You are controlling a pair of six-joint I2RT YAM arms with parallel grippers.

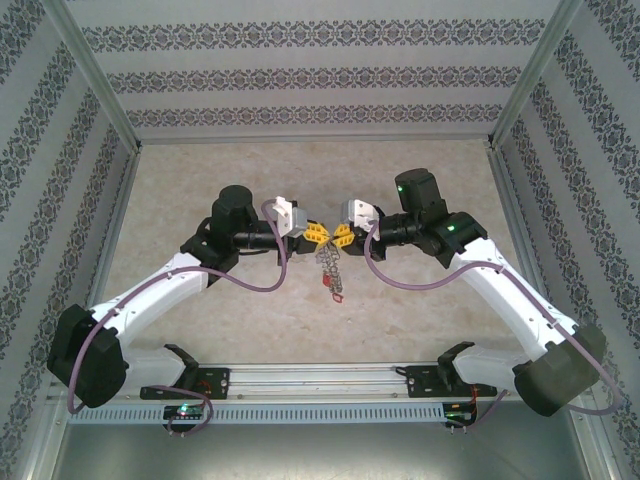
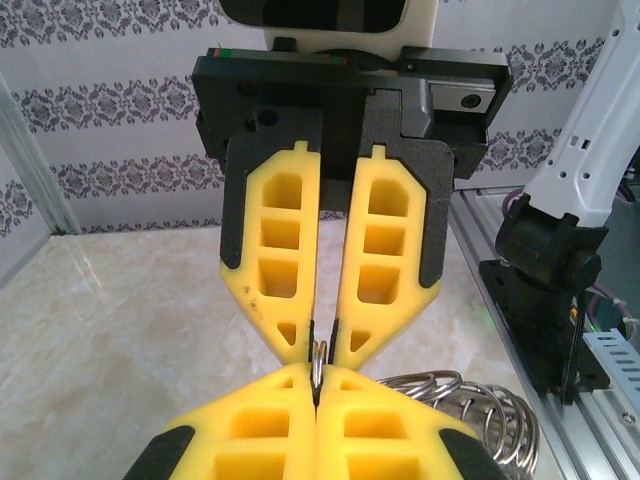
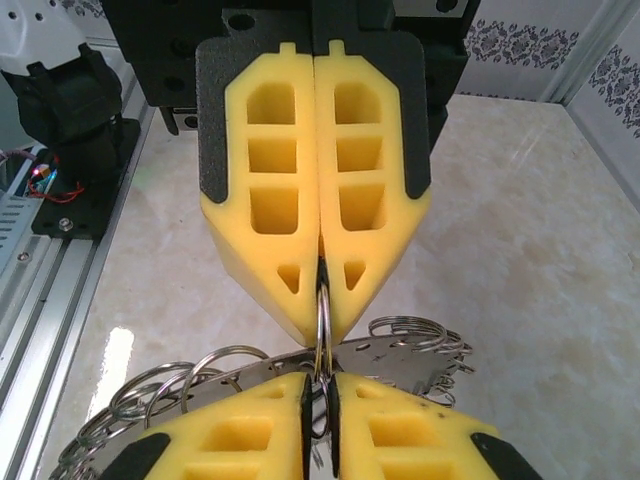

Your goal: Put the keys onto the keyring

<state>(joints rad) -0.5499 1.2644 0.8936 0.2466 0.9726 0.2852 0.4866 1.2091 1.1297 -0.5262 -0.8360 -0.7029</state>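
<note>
Fingertips of left gripper [image 1: 316,234] and right gripper [image 1: 341,236] meet, only the left pinching the keyring [image 1: 327,258]. Its keys [image 1: 330,282] dangle below, purple cables [image 1: 262,287] alongside.

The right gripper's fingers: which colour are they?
The right gripper has bright yellow fingers on black backing; the left wrist view shows this best.

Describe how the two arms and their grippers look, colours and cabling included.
The left arm and right arm have white link shells and black joint housings. A purple cable loops along each. The right arm's joints show green lights. The left gripper and right gripper carry yellow wedge-shaped fingers with rectangular cut-outs, backed by black plates.
</note>
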